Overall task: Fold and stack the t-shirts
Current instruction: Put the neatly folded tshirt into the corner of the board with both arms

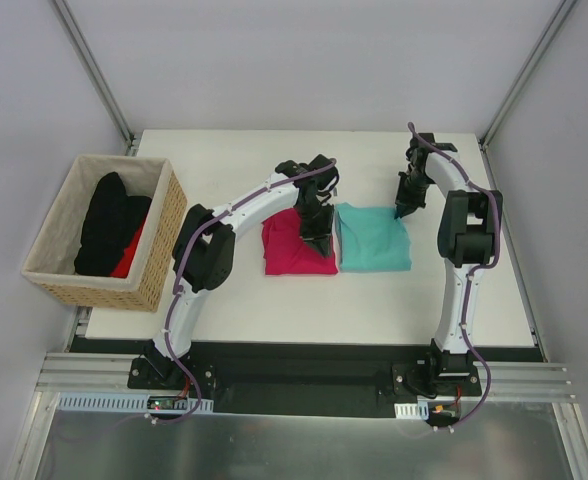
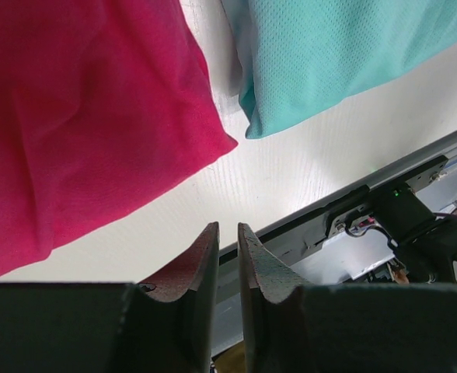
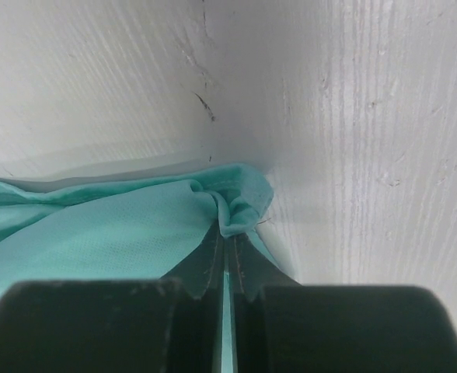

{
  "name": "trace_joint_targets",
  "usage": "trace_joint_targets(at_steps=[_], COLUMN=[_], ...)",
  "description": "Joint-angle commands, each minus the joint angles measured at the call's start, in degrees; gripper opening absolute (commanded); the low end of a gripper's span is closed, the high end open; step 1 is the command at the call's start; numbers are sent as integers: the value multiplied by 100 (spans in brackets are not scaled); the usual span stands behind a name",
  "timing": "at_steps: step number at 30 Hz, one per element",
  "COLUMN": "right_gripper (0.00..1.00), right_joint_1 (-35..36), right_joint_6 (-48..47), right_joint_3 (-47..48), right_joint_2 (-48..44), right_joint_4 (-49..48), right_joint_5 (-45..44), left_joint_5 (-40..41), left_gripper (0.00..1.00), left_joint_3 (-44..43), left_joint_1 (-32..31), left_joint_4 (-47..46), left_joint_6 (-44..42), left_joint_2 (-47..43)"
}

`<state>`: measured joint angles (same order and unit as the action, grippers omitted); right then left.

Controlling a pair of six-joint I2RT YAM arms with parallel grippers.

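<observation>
Looking down from overhead, I see my left gripper over the pink t-shirt and my right gripper at the far corner of the teal t-shirt. Left wrist: jaws barely parted, empty, both shirts lying ahead of them. Right wrist: jaws closed, pinching the teal corner fold.

From above, my left arm hid part of the pink t-shirt; the teal t-shirt ran off my right wrist view, its corner lost between my right claw.
</observation>
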<state>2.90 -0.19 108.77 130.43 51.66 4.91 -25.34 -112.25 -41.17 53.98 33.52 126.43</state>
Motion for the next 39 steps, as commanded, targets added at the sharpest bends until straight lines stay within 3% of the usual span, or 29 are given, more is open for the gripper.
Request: trace_joint_targets(at_steps=[1,18,26,39], right_gripper=[1,1,1,1], right_joint_1=[-52,-61,-79,-87], right_joint_6=[1,1,1,-17], right_joint_3=[250,338,320,469], right_joint_2=[70,44,-9,-26], right_joint_4=[125,195,222,318], right_joint_5=[28,89,89,37], left_joint_5=[-155,-533,-665,-1043], left_gripper=[15,24,33,34], left_joint_3=[-245,-561,-737,-1018], left_joint_1=[-49,-339,-339,-313], left_joint_4=[183,175,166,157], left_joint_6=[129,32,-64,-170], left_joint_2=[-181,443,698,1173])
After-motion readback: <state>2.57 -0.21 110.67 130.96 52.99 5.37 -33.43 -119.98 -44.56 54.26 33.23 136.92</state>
